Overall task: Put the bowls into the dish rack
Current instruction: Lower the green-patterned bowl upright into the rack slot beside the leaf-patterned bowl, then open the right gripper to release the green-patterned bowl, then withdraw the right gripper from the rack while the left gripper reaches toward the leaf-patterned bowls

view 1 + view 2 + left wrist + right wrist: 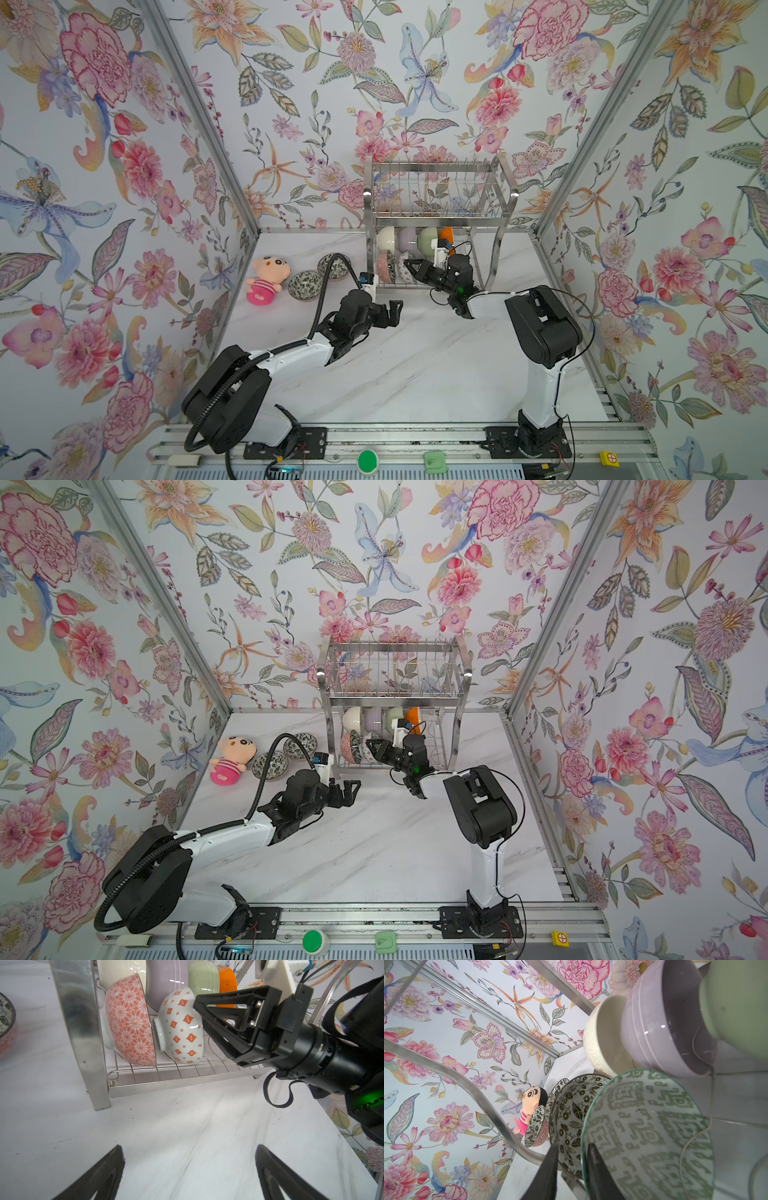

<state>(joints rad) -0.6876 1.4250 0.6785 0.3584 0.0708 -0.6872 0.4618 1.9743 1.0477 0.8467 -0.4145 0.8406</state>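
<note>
Releasing step: right gripper (573, 1145) sits astride the rim of the diamond bowl (182, 1028), jaws slightly parted with a gap showing on the outer side, so nothing is gripped.
Bowl place: on edge in the lower shelf of the rack (505, 195), front row, just beside the pink bowl (128, 1022).
Doing it well: probably widen further, then back straight out along the rim so the bowl keeps its slot.
Left gripper (395, 309): spread wide, empty, in front of the rack.
Racked bowls (406, 240): six, four behind and two in front.
Loose bowls (305, 285): two, left of the rack.
Doll (266, 282): one, left of them.
Rack: one.
</note>
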